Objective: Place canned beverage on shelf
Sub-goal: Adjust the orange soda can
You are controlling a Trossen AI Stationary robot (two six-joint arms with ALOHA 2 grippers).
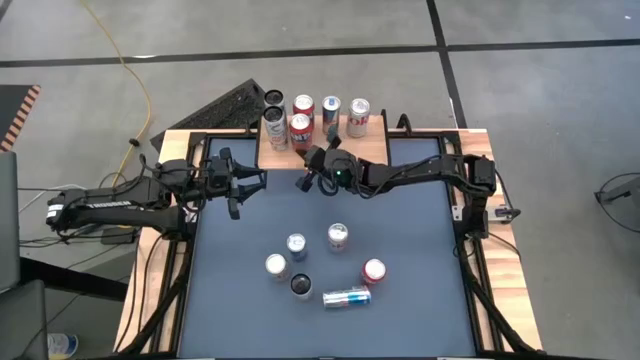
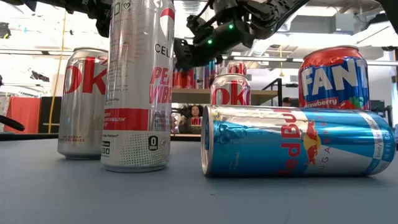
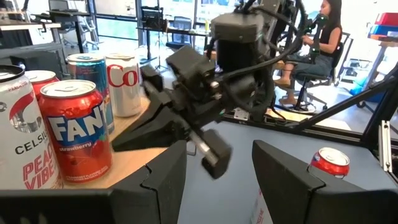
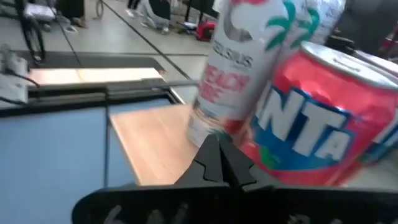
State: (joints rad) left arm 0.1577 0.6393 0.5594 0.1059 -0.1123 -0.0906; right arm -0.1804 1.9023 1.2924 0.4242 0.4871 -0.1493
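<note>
On the shelf stand six cans; right hand clenched empty beside them.

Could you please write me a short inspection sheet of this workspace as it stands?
Surface: blue mat, bare near the arms.
Job's things: shelf at the far edge carries six upright cans; five cans stand mid-mat, Red Bull can lies on its side.
Clutter: nothing seen.
Grippers: right pincer shut, empty, just before the shelf; left pincer open, empty, left of it.
Cables: yellow cord on the floor.
Surroundings: seated person beyond the table.
</note>
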